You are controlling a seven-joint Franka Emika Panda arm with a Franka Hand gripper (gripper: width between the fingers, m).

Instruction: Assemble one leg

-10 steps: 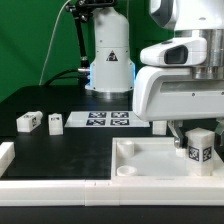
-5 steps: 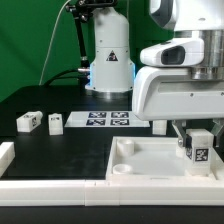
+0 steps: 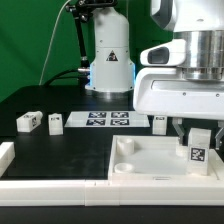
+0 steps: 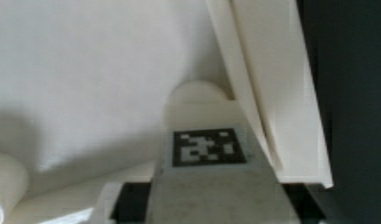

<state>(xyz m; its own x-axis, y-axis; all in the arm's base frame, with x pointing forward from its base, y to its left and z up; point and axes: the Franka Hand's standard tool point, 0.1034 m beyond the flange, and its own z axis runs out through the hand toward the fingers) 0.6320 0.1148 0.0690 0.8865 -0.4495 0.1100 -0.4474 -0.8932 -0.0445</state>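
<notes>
My gripper (image 3: 198, 130) is shut on a leg (image 3: 199, 146), a small white block with a black-and-white tag. It holds the leg upright inside the large white tray-like part (image 3: 140, 170), near that part's corner at the exterior view's right. In the wrist view the leg (image 4: 208, 140) runs out from between the dark fingertips (image 4: 137, 200), with its end against the tray floor next to the raised wall (image 4: 258, 90). Whether it sits in a corner socket is hidden. My gripper also shows in the wrist view (image 4: 213, 205).
Two loose legs (image 3: 28, 121) (image 3: 55, 122) lie on the black table at the exterior view's left. Another leg (image 3: 158, 121) lies behind the tray. The marker board (image 3: 108, 119) lies at the middle back. A white robot base (image 3: 110, 60) stands behind it.
The gripper turned in place. The leg is now gripped. The tray also shifted slightly.
</notes>
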